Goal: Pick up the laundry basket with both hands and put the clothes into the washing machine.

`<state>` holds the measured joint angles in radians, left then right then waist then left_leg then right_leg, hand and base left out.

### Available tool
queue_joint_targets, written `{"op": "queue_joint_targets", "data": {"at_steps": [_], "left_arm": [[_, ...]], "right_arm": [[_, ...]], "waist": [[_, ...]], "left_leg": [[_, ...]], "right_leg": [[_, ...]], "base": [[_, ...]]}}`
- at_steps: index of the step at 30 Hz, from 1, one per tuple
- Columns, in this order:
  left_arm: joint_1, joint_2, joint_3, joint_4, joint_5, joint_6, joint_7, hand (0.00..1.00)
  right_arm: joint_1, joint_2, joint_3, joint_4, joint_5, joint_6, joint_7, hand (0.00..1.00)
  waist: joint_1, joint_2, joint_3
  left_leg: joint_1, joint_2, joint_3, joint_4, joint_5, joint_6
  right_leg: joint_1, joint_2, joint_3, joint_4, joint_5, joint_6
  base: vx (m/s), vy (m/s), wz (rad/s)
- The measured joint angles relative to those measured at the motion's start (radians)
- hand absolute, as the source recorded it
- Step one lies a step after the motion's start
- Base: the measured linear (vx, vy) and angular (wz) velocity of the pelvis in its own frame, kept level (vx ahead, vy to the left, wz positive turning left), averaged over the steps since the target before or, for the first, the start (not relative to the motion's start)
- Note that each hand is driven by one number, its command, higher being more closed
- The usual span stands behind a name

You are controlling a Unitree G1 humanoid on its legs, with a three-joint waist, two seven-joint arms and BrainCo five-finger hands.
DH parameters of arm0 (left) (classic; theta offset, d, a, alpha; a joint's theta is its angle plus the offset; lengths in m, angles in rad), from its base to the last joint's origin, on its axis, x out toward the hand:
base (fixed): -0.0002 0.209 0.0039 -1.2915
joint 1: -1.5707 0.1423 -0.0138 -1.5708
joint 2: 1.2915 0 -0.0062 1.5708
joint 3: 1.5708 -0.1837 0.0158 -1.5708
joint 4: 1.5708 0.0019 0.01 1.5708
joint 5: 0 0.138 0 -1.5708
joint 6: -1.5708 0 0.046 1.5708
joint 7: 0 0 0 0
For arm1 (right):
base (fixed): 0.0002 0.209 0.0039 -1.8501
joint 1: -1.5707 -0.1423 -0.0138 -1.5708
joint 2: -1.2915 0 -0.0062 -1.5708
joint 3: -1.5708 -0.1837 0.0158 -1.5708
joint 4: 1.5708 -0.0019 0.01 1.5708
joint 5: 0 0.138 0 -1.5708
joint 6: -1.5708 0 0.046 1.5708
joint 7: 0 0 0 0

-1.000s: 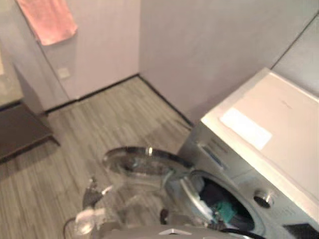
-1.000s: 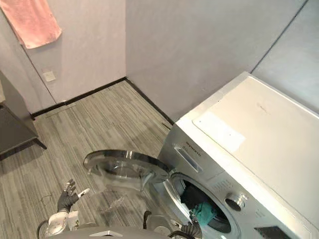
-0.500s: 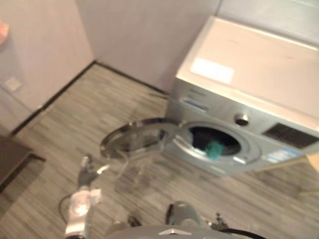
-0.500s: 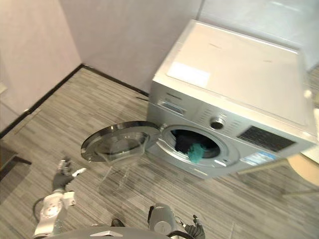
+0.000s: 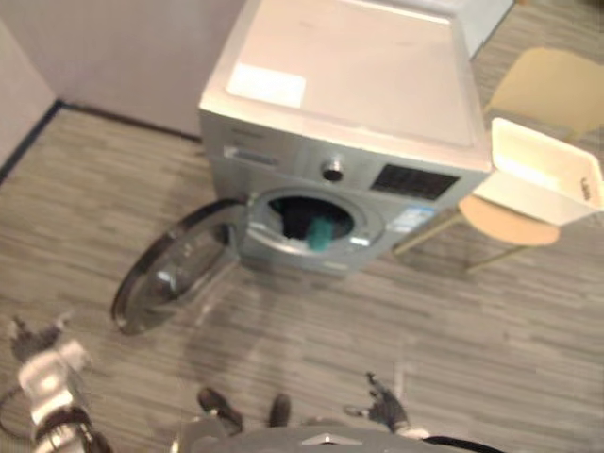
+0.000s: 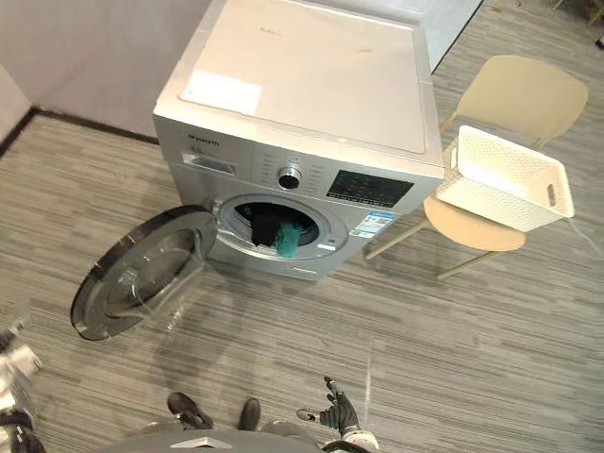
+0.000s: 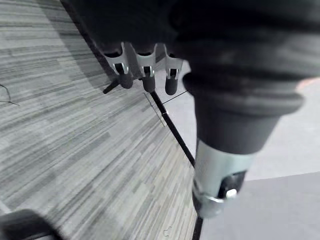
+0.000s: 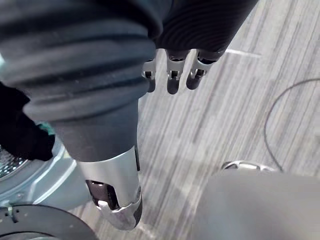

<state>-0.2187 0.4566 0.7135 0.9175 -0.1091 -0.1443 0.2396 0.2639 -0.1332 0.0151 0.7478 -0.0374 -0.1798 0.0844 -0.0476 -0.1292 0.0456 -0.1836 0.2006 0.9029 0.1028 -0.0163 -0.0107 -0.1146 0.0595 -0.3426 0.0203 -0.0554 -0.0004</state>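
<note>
- Camera has swung right since the earlier frames, so the washing machine (image 6: 302, 85) now sits centre and a chair (image 6: 517, 90) has come into view on its right; this is a view shift, not the things moving.
- Left hand (image 7: 144, 62) is now at the far lower left of the head views instead of nearer the centre. Fingers straight and apart from the thumb, nothing in them.
- Right hand (image 6: 338, 412) is low at bottom centre, over the floor (image 6: 453, 321). Fingers (image 8: 172, 75) loosely spread, holding nothing.
- Laundry basket (image 6: 505, 179), white and slotted, rests tilted on the chair's round seat, just right of the washer's front corner. Well apart from both hands.
- Washer door (image 6: 132, 283) is swung fully open to the left of the drum and sticks out over the floor, between the left hand and the drum mouth.
- Clothes are in the drum: a dark garment (image 6: 264, 225) inside, and a teal cloth (image 6: 287, 241) hanging over the lower lip of the opening.
- Bare striped floor lies between the right hand and the washer front.
- Grey wall (image 6: 94, 57) is behind the washer; the left wrist view shows black skirting (image 7: 172, 130) along the floor edge.
</note>
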Motion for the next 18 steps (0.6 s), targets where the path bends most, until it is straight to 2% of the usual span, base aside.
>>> {"op": "queue_joint_targets", "data": {"at_steps": [2,4,7,11,14,16,18], "left_arm": [[-0.163,0.113,-0.008,0.059,0.017,0.022,0.015,0.0],[-0.261,0.156,-0.014,0.083,0.037,0.044,0.014,0.0],[-0.369,0.152,-0.059,0.084,0.051,0.065,-0.003,0.0],[-0.438,0.106,-0.042,0.094,0.044,0.068,-0.011,0.0],[-0.433,0.053,0.057,0.161,-0.004,0.07,-0.042,0.0],[-0.388,-0.028,0.131,0.204,-0.063,0.083,-0.095,0.0],[-0.278,-0.148,0.147,0.248,-0.107,0.114,-0.163,0.0]], "right_arm": [[0.017,-0.005,0.002,-0.073,0.001,0.001,0.001,0.0],[0.052,-0.006,0.002,-0.163,0.003,0.0,0.002,0.0],[0.119,0.0,0.003,-0.287,0.008,-0.002,0.012,0.0],[0.191,0.014,0.015,-0.388,0.013,0.003,0.034,0.0],[0.199,0.031,0.016,-0.424,0.017,0.008,0.046,0.0],[0.193,0.046,0.017,-0.417,0.031,0.021,0.051,0.0],[0.158,0.047,0.027,-0.402,0.028,0.046,0.077,0.0]], "waist": [[-0.008,-0.057,0.038],[-0.009,-0.082,0.057],[-0.008,-0.084,0.1],[0.002,-0.105,0.128],[0.016,-0.114,0.146],[0.03,-0.115,0.154],[0.012,-0.115,0.154]], "left_leg": [[-0.038,0.018,-0.009,-0.011,0.037,0.008],[-0.068,0.055,-0.014,0.006,0.045,0.005],[-0.1,0.127,-0.026,0.044,0.046,0.005],[-0.143,0.177,-0.001,0.086,0.038,0.016],[-0.158,0.202,0.029,0.127,0.021,0.031],[-0.16,0.207,0.053,0.151,0.002,0.035],[-0.153,0.201,0.077,0.16,-0.01,0.044]], "right_leg": [[-0.031,0.022,-0.002,-0.011,0.022,-0.019],[-0.045,0.053,-0.001,-0.037,0.075,-0.018],[-0.065,0.104,-0.006,-0.043,0.167,-0.013],[-0.101,0.134,0.004,-0.076,0.243,-0.003],[-0.115,0.143,0.006,-0.101,0.279,-0.005],[-0.126,0.138,0.018,-0.101,0.279,-0.005],[-0.132,0.128,0.044,-0.101,0.279,-0.005]], "base": [[-0.14,-0.117,0.09],[-0.12,-0.066,-0.1],[-0.11,0.009,-0.13],[-0.08,0.047,-0.26],[-0.07,0.073,-0.41],[-0.07,0.13,-0.36],[-0.05,0.164,-0.38]]}}
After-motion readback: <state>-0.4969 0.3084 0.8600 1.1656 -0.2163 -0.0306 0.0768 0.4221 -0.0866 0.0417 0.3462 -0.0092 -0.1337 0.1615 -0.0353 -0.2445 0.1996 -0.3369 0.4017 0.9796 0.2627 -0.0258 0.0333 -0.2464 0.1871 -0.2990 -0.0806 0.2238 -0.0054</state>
